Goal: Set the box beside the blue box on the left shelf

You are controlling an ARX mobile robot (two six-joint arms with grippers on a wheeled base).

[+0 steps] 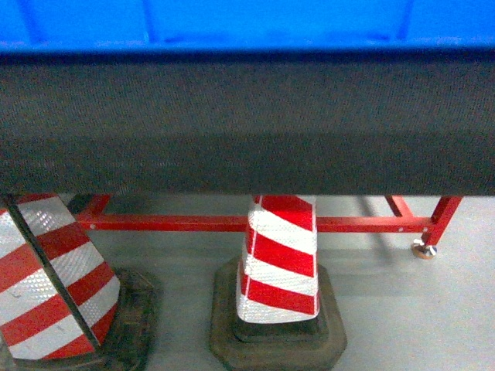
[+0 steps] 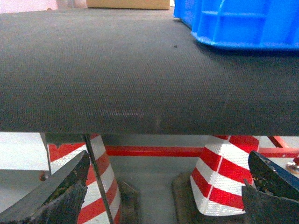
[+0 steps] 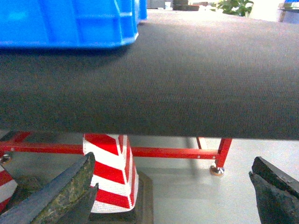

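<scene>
The blue crate (image 1: 247, 22) sits on the dark tabletop (image 1: 247, 124), top of the frame. Both the left end effector (image 2: 163, 186) and right end effector (image 3: 173, 186) hang open below the edge, probably equally near.

One blue box (image 1: 247, 23) sits on one dark belt (image 1: 247, 124); two striped cones (image 1: 280, 259) stand below, before one red frame (image 1: 232, 222).
</scene>
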